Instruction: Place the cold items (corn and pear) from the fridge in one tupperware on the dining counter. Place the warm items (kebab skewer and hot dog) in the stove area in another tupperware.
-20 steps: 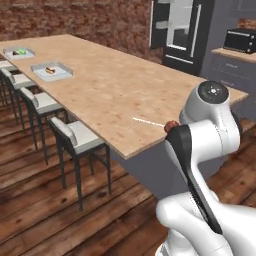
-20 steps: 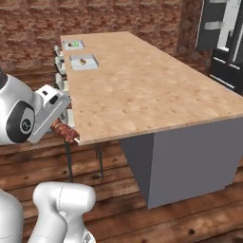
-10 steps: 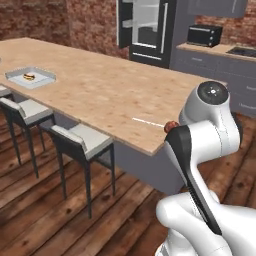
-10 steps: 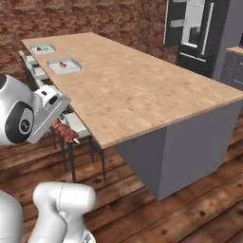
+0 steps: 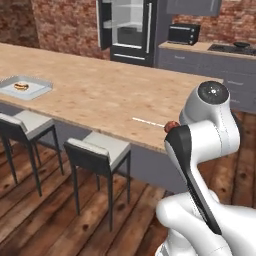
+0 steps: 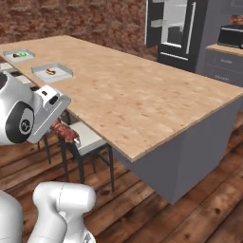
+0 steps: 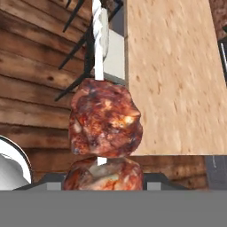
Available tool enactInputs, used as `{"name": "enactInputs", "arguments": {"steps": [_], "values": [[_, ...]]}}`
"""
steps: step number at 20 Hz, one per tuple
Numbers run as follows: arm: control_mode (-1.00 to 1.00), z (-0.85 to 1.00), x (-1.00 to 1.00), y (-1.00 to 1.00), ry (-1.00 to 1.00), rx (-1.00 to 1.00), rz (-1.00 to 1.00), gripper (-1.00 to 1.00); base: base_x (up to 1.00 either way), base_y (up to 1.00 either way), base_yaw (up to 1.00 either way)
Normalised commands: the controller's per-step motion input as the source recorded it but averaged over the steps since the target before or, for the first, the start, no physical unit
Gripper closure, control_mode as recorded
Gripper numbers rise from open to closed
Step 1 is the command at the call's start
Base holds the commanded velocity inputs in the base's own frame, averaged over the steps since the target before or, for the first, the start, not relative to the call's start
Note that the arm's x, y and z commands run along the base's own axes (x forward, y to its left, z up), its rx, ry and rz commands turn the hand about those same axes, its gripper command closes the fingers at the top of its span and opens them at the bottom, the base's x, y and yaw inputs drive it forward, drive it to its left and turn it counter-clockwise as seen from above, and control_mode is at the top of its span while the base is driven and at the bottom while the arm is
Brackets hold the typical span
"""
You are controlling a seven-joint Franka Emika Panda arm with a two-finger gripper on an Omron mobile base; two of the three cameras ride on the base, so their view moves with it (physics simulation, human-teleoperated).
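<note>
Inspector: Beside the dining counter (image 6: 142, 104), what did the gripper (image 6: 64, 129) hold?

Assessor: Its jaws pinched the kebab skewer (image 7: 104, 128), off the counter's near edge and above the stools.

Inspector: And the delivery?

Assessor: I judged the hot dog (image 6: 50, 72) tray (image 6: 66, 71) the right target; carry level, lower the stick inside the rim, then release.

Matt light wood-grain dining counter (image 5: 100, 90); rough, glistening charred meat on the kebab skewer (image 7: 105, 117); glossy dark fridge (image 6: 178, 28) at upper right; worn plank floor (image 5: 45, 210).
</note>
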Motion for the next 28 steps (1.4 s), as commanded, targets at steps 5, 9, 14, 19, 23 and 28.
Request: {"name": "enactInputs", "arguments": {"steps": [5, 9, 14, 19, 23, 28], "values": [[1.00, 0.00, 0.00, 0.00, 0.00, 0.00, 0.00, 1.00, 0.32, 1.00, -0.36], [1.00, 0.00, 0.00, 0.00, 0.00, 0.00, 0.00, 1.00, 0.31, 1.00, -0.36], [1.00, 0.00, 0.00, 0.00, 0.00, 0.00, 0.00, 1.00, 0.30, 1.00, -0.28], [1.00, 0.00, 0.00, 0.00, 0.00, 0.00, 0.00, 1.00, 0.30, 1.00, -0.26], [1.00, 0.00, 0.00, 0.00, 0.00, 0.00, 0.00, 1.00, 0.29, 1.00, -0.25], [1.00, 0.00, 0.00, 0.00, 0.00, 0.00, 0.00, 1.00, 0.33, 1.00, -0.20]]}}
